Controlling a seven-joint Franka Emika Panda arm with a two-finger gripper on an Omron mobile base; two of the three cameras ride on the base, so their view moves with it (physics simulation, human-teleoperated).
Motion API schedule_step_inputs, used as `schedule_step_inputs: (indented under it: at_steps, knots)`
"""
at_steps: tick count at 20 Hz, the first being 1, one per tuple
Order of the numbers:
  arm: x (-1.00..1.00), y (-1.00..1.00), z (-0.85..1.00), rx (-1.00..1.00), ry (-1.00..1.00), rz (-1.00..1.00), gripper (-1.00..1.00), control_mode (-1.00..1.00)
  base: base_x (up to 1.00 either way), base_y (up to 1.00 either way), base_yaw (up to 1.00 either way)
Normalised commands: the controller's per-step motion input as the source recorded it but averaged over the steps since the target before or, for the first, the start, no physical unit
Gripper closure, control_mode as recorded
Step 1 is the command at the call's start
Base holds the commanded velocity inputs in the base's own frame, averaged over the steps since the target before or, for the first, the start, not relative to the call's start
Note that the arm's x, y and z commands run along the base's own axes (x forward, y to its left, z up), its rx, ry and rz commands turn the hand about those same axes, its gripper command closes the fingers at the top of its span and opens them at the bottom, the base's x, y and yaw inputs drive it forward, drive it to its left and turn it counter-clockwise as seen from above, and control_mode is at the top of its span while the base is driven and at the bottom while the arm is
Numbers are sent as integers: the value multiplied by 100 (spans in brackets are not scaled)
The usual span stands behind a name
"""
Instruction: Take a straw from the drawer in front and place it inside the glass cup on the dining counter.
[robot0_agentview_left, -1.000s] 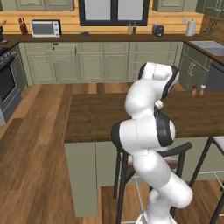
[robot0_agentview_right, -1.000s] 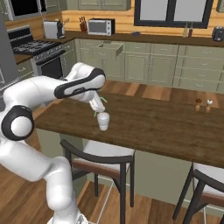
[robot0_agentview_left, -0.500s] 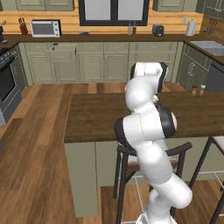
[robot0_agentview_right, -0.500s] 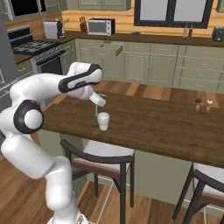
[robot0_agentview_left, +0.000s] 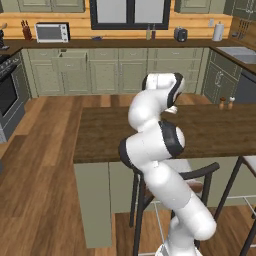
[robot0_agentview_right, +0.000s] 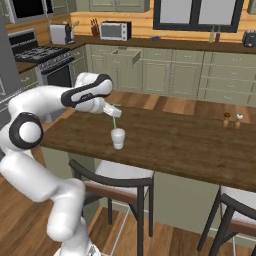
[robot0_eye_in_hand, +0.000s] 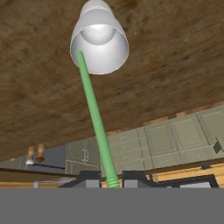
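Straw (robot0_eye_in_hand: 94, 113) is seen pinched at its ribbed upper end between the two fingertips of the hand (robot0_eye_in_hand: 112, 177), its lower end reaching just inside the rim of the glass cup (robot0_eye_in_hand: 99, 41). From the right base view, the hand (robot0_agentview_right: 112, 110) is held above the glass cup (robot0_agentview_right: 118, 138), with the straw (robot0_agentview_right: 113, 121) running down between them into the cup's mouth. The cup is stood upright on the dark wood desk (robot0_agentview_right: 190, 145), near its front edge. A pair of small shakers (robot0_agentview_right: 233, 120) is placed well apart from the cup, toward the desk's far end. A drawer (robot0_agentview_right: 126, 56) in the wall cabinets is seen pulled open.
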Motion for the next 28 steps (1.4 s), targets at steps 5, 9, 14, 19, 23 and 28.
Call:
schedule_step_inputs:
  at_steps: [5, 9, 14, 19, 23, 28]
  knots:
    - [17, 4, -4, -2, 1, 2, 100, -100, 0, 0, 0]
    - [3, 0, -8, 0, 4, 0, 100, -100, 0, 0, 0]
    - [2, 0, -15, 0, 1, 0, 100, -100, 0, 0, 0]
    - [0, 0, -25, 0, 0, 2, 100, -100, 0, 0, 0]
    - [6, 0, -17, 0, 0, 2, 100, -100, 0, 0, 0]
    - [4, 0, -28, 0, 3, 1, 100, -100, 0, 0, 0]
